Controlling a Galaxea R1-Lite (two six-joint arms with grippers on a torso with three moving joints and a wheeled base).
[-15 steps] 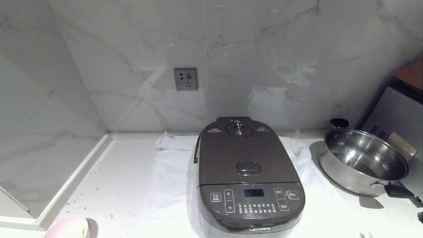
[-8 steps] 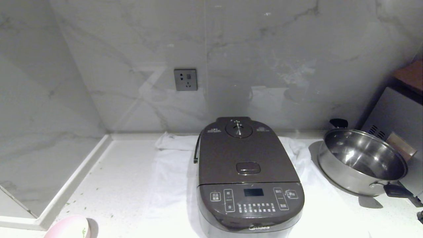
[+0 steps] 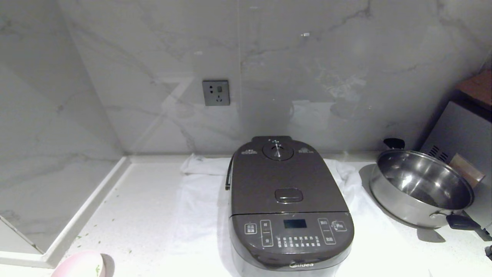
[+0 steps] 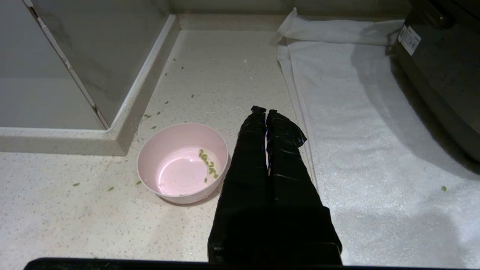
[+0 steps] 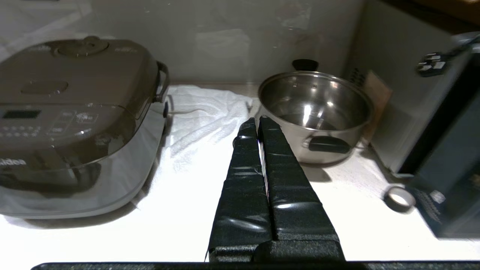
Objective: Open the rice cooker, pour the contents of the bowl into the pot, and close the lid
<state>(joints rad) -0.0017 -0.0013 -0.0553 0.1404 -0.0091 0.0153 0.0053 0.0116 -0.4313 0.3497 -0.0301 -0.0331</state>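
rice cooker (image 3: 290,207): panel faces robot, lid (image 3: 284,181) down | left claw (image 4: 266,112), right claw (image 5: 258,122): together

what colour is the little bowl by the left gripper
Pale pink, the bowl holds a few green bits; the left wrist view shows it best.

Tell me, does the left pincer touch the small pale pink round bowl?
Apart. In the left wrist view, the shut left pincer is beside the small pale pink round bowl, with bare counter visible between them.

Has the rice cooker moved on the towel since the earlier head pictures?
No. The rice cooker keeps its place below the wall socket, beside the steel pan.
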